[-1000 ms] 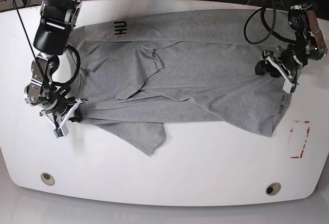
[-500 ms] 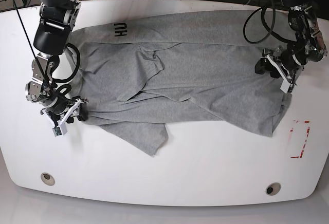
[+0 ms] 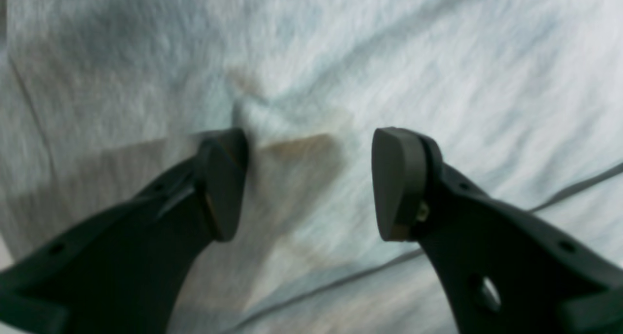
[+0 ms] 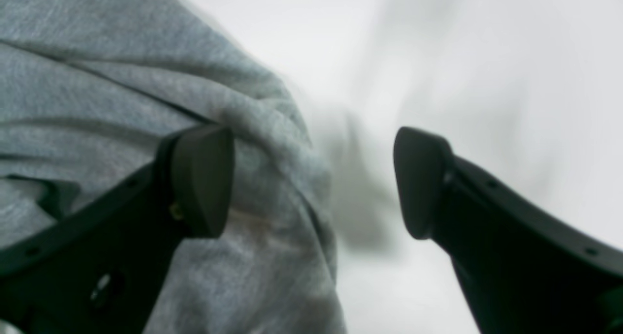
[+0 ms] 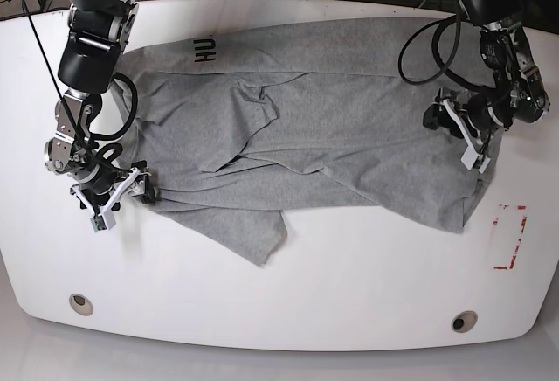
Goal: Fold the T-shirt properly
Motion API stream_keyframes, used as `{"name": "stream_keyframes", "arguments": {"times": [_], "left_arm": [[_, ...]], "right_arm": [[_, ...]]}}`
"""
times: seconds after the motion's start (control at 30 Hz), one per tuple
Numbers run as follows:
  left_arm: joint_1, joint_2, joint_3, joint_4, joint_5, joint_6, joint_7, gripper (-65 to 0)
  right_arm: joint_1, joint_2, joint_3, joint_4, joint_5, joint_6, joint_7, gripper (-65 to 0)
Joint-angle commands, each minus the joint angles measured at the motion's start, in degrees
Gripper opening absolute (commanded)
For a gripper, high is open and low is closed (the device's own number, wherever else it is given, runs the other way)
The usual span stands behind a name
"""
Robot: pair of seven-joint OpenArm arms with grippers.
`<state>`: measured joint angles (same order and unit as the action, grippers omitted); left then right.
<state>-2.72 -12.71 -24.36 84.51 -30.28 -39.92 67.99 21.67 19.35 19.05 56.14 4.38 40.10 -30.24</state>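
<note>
The heather-grey T-shirt lies spread and creased across the white table, with black letters "HU" near its top left edge. One flap points toward the front. My left gripper is open over the shirt's right part. In the left wrist view its jaws stand wide apart above the fabric, and one fingertip is at a small fold. My right gripper is open at the shirt's left edge. In the right wrist view it straddles the rolled cloth edge.
A red rectangular mark is on the table at the right. Two round holes sit near the front edge. Black cables loop from the arm over the shirt's right part. Clutter lies beyond the back edge.
My left gripper has moved left, further onto the shirt's right part. My right gripper has stayed at the shirt's left edge. The shirt lies the same.
</note>
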Motion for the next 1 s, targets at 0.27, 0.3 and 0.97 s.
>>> {"name": "stream_keyframes", "arguments": {"times": [0.27, 0.3, 0.97], "left_arm": [[-7.17, -0.96, -6.01, 4.33, -6.07, -0.08, -0.43, -27.1], [-7.7, -1.05, -6.54, 4.24, -6.07, -0.08, -0.43, -27.1], [-11.39, -1.14, -8.3, 0.63, -6.07, 5.94, -2.01, -27.1]], "right_arm": [[1.76, 0.03, 0.6, 6.06, 1.46, -0.1, 0.48, -16.3], [1.76, -0.32, 0.6, 7.03, 1.38, -0.1, -0.05, -16.3], [8.88, -2.61, 1.83, -5.02, 0.76, -4.45, 6.55, -16.3]]}}
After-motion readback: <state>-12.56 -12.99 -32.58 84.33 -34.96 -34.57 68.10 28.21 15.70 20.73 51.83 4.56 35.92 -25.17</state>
